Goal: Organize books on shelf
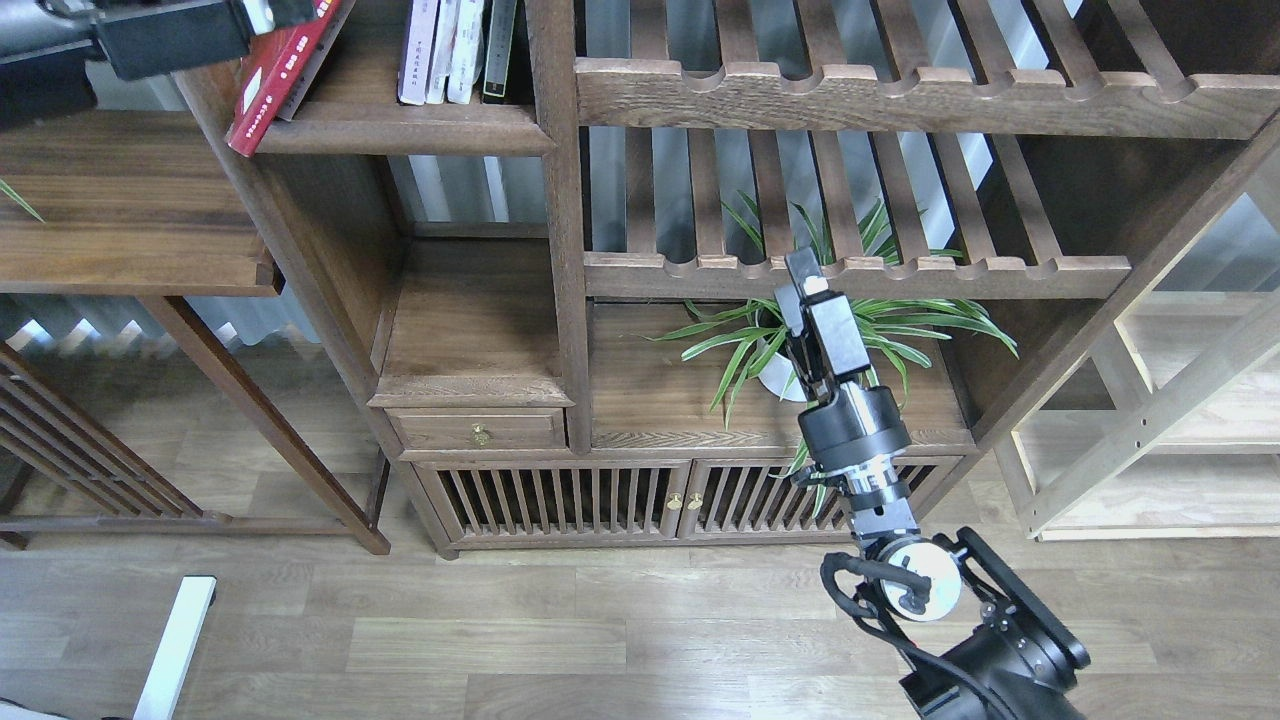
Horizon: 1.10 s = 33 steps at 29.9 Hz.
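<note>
Books are the matter in hand: a thick red book (pixel 275 75) leans tilted at the left end of the shelf (pixel 400 130), its lower corner hanging past the moulded front edge. The left tool (pixel 255 15) is seen at its upper part, seemingly touching it, but whether it is open or closed cannot be told. A stiff, fairly heavy paperback is judged, best gripped across its thickness near the spine. Further right, about four slim upright books (pixel 455 50) are counted. The right tool (pixel 805 275), empty, is raised before one potted plant (pixel 790 340); its state cannot be told.
</note>
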Motion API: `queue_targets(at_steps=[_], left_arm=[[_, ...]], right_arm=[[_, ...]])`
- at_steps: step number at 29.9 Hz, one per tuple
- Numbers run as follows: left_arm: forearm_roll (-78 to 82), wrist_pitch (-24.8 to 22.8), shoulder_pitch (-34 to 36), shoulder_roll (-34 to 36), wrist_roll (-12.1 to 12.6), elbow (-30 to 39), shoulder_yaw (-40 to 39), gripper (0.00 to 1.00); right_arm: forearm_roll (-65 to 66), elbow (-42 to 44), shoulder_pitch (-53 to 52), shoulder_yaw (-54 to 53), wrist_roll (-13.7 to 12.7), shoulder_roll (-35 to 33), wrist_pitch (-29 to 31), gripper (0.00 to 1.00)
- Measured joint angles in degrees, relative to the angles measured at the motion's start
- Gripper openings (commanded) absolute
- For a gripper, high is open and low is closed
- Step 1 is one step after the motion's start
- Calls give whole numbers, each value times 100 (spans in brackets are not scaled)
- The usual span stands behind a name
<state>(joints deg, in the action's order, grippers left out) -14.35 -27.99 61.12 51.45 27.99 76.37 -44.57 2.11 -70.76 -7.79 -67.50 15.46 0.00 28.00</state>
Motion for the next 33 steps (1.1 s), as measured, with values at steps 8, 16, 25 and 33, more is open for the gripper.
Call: queue_targets(at_steps=[8,16,25,33], left_arm=[[-459,0,-848,-458,-18,139,-34,99],[-896,0,-1992,-1948,-52,-85,-296,99],[-894,0,-2627,-3627,-101,-394,-1085,99],[-878,-1,-2790,-3694,-92,-399,-1132,99]], right_arm=[[0,-34,-527,68,-7,0,0,100],[39,-59,-597,212,-8,-1,0,100],[75,-58,-635,493,-17,-1,0,100],[105,-58,-644,581,-17,0,0,100]])
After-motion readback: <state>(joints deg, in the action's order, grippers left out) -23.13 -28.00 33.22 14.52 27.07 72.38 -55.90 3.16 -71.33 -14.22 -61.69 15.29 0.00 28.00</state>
